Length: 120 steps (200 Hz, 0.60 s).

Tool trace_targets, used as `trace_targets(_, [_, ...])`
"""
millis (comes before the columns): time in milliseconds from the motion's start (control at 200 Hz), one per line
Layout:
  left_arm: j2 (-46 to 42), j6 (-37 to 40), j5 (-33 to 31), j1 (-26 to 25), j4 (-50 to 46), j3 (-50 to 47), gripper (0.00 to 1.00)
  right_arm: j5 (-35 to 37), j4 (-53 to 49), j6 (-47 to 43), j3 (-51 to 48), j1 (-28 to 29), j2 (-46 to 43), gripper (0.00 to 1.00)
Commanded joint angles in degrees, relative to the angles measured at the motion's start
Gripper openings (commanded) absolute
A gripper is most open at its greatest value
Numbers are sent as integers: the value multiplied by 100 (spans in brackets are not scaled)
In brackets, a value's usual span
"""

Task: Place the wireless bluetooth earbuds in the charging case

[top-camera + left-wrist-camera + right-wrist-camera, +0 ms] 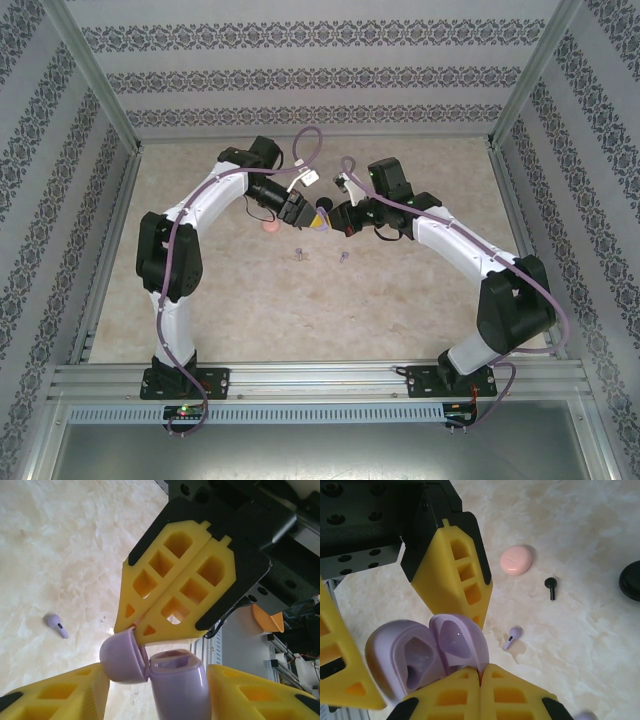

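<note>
Nearest us, the open purple charging case (177, 685) sits between the left gripper's (159, 672) parted fingers, gripped or not we cannot tell, the right gripper (135, 629) closed against its lid, while a purple earbud (512, 637) lies flat on the table (580, 645), stem toward us, near a black earbud (551, 587) and pink case (516, 560).

the left gripper (157, 680) and the right gripper (481, 675) stand tip against tip above the middle of the table (260, 310). the open purple case (177, 685) fills the gap inside the left one, so that way is blocked. on the marble nearby lie a pink case (516, 560), a black earbud (551, 586) and a purple earbud (512, 637), each apart, with bare room between them. the near part of the table is open.
</note>
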Motion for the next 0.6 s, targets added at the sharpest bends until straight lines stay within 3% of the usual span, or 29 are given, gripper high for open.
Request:
trace_targets(0, [108, 265, 307, 7, -282, 262, 46, -90, 20, -89, 215, 67, 86, 0])
trace_targets(70, [142, 309, 342, 0, -347, 306, 40, -91, 20, -89, 231, 67, 101, 0])
trace_targets(425, [266, 450, 497, -1, -521, 391, 38, -108, 64, -45, 316, 83, 200, 0])
trace_targets(595, [310, 494, 544, -18, -589, 442, 25, -99, 64, -37, 379, 94, 229, 0])
